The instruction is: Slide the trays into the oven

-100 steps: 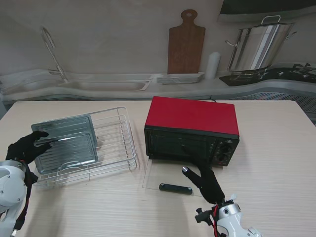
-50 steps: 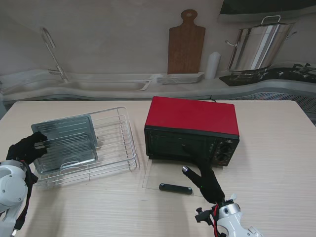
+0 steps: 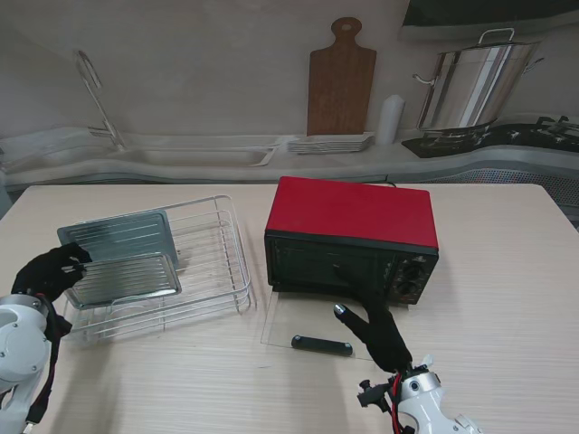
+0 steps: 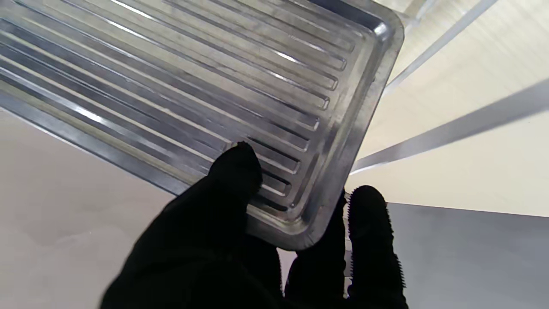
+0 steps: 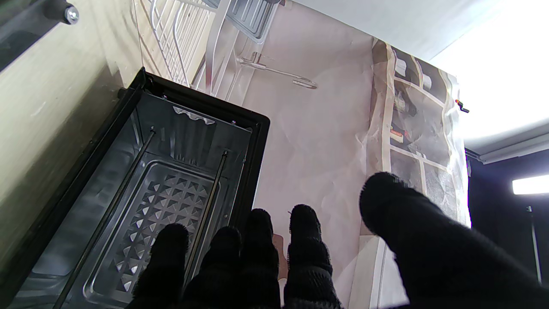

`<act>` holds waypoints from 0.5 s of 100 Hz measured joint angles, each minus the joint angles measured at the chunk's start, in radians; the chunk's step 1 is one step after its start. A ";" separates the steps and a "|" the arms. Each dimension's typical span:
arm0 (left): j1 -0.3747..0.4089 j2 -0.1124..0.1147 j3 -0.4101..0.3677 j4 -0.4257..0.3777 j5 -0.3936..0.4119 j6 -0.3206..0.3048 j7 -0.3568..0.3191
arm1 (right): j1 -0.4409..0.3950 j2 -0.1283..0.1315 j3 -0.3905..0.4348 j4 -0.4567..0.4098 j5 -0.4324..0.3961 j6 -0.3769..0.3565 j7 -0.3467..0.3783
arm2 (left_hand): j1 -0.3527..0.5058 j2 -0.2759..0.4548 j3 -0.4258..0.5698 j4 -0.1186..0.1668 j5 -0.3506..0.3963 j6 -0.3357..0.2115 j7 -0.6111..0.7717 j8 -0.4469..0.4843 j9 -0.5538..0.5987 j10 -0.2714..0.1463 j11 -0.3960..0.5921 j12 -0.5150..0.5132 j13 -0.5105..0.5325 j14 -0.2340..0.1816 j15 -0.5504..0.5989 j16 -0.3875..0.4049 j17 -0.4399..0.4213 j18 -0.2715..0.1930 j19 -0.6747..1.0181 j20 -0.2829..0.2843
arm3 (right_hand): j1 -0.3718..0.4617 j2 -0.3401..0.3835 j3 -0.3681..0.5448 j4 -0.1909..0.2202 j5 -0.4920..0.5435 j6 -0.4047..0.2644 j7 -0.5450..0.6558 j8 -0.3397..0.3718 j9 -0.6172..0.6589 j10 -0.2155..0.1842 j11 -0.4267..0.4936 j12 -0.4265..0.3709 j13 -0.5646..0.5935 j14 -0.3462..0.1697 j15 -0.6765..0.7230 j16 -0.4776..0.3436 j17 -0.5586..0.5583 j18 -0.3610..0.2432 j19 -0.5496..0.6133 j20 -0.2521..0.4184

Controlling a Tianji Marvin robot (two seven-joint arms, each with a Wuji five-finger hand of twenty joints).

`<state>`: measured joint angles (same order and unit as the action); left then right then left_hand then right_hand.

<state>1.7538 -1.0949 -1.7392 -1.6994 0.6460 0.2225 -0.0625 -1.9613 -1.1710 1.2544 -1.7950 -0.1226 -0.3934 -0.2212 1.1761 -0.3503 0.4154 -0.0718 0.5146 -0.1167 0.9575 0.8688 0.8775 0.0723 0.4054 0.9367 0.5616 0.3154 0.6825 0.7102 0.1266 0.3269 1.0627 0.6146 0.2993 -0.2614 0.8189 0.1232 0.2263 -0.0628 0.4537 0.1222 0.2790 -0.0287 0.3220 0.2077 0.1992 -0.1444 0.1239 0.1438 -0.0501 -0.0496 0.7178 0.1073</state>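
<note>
Oven (image 3: 351,237) door (image 3: 308,327) stood open by the idle, spread right hand (image 3: 380,336). Left hand (image 3: 50,269) pinched a ribbed tray's (image 3: 122,276) corner in the rack (image 3: 213,262); no rack tray loaded yet.

In the left wrist view, the tray (image 4: 180,86) was cut off by the picture's edge, and the black thumb (image 4: 236,176) hid part of its edge near one corner. In the stand view, the second tray (image 3: 122,233) stood partly hidden behind the first. The oven (image 5: 141,193) interior was cut off; the right hand (image 5: 257,257) covered part of it.
</note>
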 measured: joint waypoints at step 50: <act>0.080 -0.005 -0.058 -0.163 -0.039 0.012 -0.042 | 0.001 -0.001 0.000 0.005 0.005 -0.015 -0.002 | 0.002 -0.027 0.016 0.000 0.000 0.001 -0.007 0.201 -0.053 0.004 0.131 0.130 -0.005 0.029 0.058 0.199 -0.002 0.019 0.040 0.037 | 0.000 0.000 0.000 0.000 0.000 0.000 0.001 0.000 0.000 0.000 0.000 0.000 0.000 0.000 0.000 0.000 0.000 0.000 0.000 0.000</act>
<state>1.8341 -1.1000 -1.7971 -1.8627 0.6069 0.2350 -0.1046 -1.9599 -1.1716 1.2547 -1.7895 -0.1173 -0.4082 -0.2230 1.1783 -0.3775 0.4311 -0.0720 0.5146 -0.1157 0.9510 1.0699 0.8248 0.0764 0.5366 1.0666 0.5569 0.3441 0.7409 0.9094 0.1245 0.3455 1.1028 0.6519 0.2993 -0.2614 0.8190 0.1231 0.2263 -0.0627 0.4551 0.1222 0.2790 -0.0287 0.3221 0.2077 0.1992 -0.1444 0.1239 0.1438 -0.0501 -0.0496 0.7178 0.1074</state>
